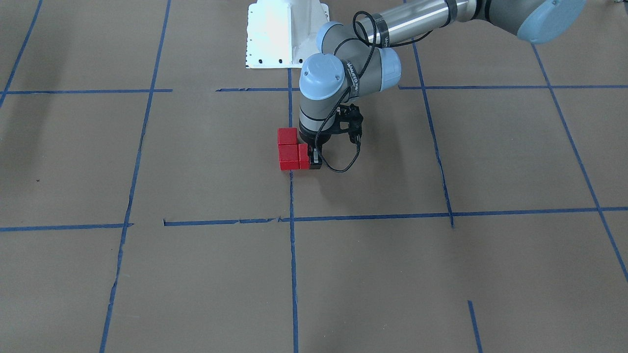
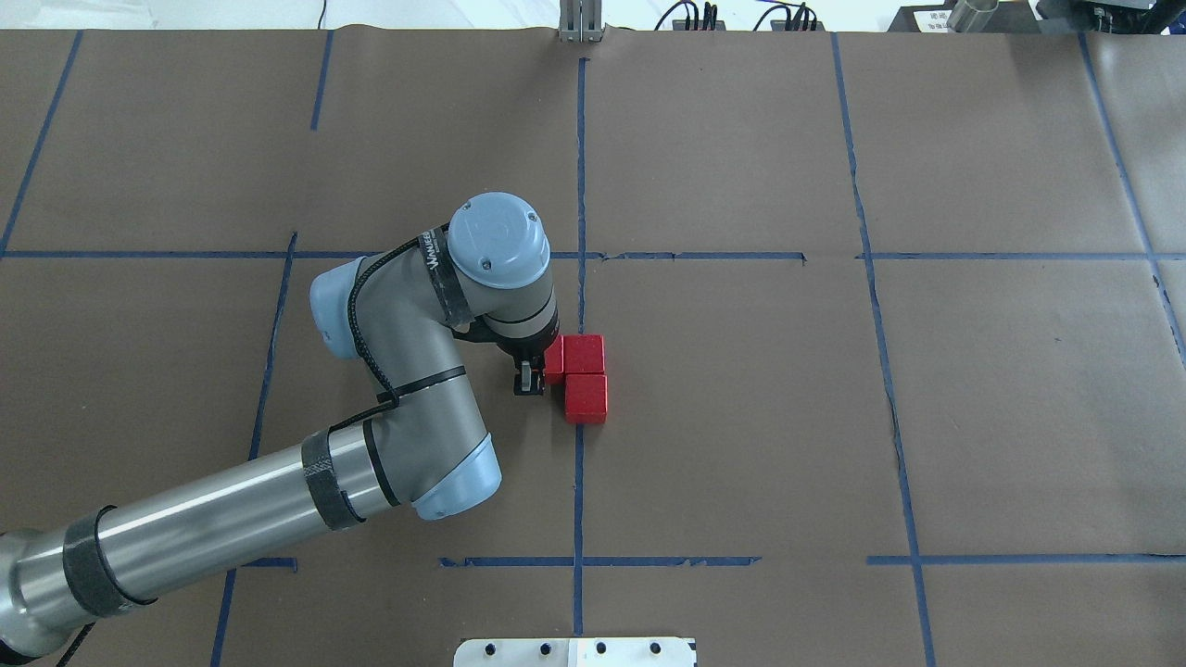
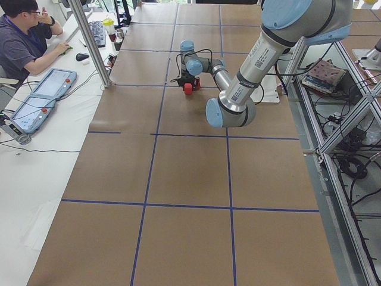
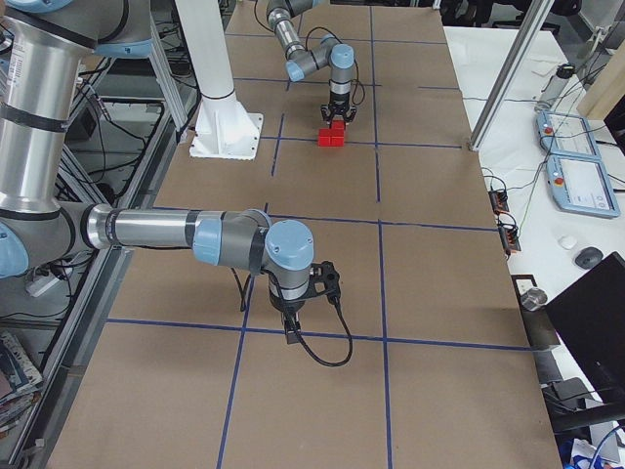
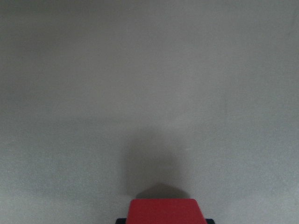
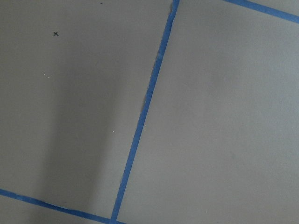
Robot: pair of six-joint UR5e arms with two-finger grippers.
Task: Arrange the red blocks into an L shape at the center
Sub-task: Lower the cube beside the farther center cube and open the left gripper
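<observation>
Brown paper (image 1: 206,284) crossed by blue tape (image 1: 293,274) fills the lower frame nearest you. Mid-frame, within the center (image 1: 373,162), three red blocks (image 1: 288,156) touch in an L. Your left gripper (image 1: 309,158) is opening around the rightmost block (image 1: 303,156). Your right gripper (image 4: 292,335) appears only in a side view, lower middle; you cannot tell its opening.

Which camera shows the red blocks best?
The front-facing view: all three red blocks show big, making an L, though the left arm covers part of one. Overhead, that arm hides part of it. Side views show them tiny; the left wrist camera shows just one; the right wrist none.
</observation>
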